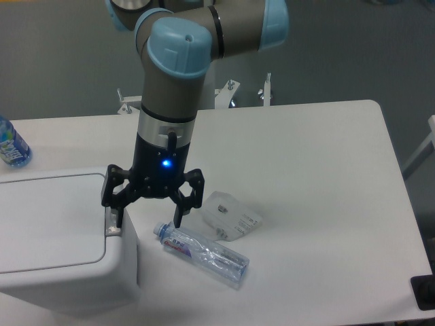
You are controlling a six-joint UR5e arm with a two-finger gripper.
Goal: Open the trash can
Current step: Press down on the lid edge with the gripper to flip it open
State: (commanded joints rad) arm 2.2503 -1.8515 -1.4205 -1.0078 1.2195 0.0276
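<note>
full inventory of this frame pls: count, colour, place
trash can: 1, white, lid shut, near-left corner of the table
latch button: 1, grey, right edge of the trash can's lid
clear bottle: 1, transparent with blue cap, lying on its side right of the trash can
plastic pouch: 1, clear with white label, flat, just behind the clear bottle
blue bottle: 1, blue, left edge of the table, partly cut off
table: 1, white
metal brackets: silver, behind the far table edge
arm: 1, grey with light-blue caps
claw: 1, black, open, one finger over the latch button
</note>
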